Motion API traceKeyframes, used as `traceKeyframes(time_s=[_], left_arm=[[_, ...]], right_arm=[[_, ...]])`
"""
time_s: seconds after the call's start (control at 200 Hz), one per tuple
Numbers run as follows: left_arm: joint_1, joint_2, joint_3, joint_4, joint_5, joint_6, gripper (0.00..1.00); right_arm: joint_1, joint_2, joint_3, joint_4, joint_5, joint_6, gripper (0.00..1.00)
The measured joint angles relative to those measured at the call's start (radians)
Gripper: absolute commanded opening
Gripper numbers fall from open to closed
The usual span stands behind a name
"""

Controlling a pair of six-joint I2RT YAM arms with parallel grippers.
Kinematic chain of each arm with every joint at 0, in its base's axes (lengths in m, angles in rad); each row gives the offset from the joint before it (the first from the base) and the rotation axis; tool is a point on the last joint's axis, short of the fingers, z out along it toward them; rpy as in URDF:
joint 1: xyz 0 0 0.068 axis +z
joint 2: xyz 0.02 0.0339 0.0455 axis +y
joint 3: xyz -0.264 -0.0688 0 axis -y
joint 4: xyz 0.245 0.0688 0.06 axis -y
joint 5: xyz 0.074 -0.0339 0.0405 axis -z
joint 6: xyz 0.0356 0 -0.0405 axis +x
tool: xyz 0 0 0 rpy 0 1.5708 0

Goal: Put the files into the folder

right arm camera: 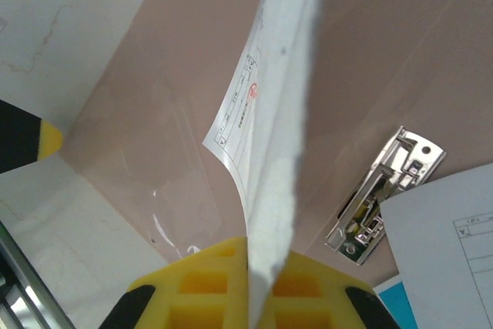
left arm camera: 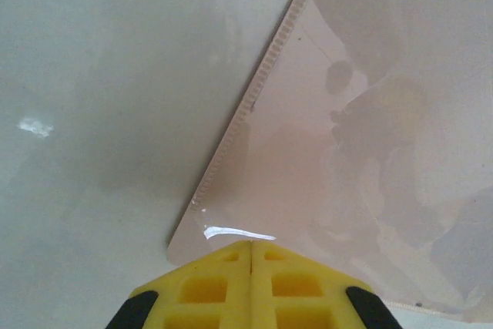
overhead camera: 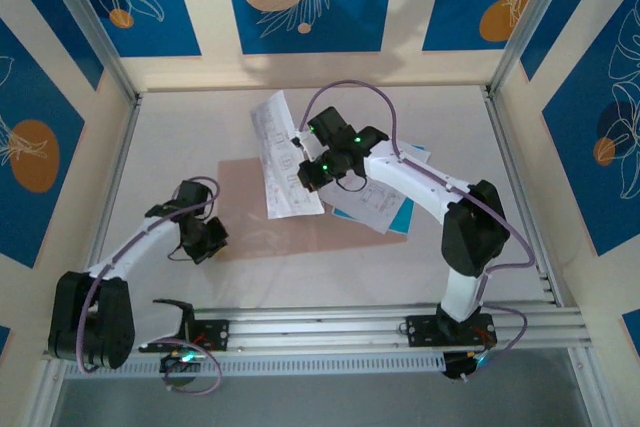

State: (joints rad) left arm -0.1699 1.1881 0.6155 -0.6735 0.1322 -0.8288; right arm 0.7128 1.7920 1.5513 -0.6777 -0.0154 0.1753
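A pale grey table (overhead camera: 180, 137) lies in soft, even light. Behind it and on both sides stand cream walls (overhead camera: 208, 7) with blue panels (overhead camera: 350, 7) bearing white leaf outlines and orange circles. Metal posts (overhead camera: 87, 22) rise at its far corners; a metal rail (overhead camera: 320, 325) lines its near edge.

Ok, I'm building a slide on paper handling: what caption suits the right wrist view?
Right gripper pinches a printed sheet over the pinkish folder, with its metal clip alongside.

Nothing can be read: the black print on the printed sheet (right arm camera: 243, 107) and the second sheet (right arm camera: 454, 244) is too small and blurred.
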Motion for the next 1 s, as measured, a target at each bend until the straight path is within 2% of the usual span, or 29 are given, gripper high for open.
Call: traceKeyframes(time_s=[0.4,0.76,1.0], left_arm=[[0.002,-0.031,0.0,-0.026,-0.011,0.0,0.03],[0.002,-0.032,0.0,-0.044,-0.012,0.001,0.03],[0.005,-0.028,-0.009,-0.045,-0.015,0.001,0.03]], right_arm=[[-0.016,0.007,-0.031,0.048,-0.166,-0.045,0.0],[-0.123,0.007,-0.11,0.07,-0.366,-0.089,0.0],[-0.167,0.007,-0.227,0.105,-0.462,-0.088,0.0]])
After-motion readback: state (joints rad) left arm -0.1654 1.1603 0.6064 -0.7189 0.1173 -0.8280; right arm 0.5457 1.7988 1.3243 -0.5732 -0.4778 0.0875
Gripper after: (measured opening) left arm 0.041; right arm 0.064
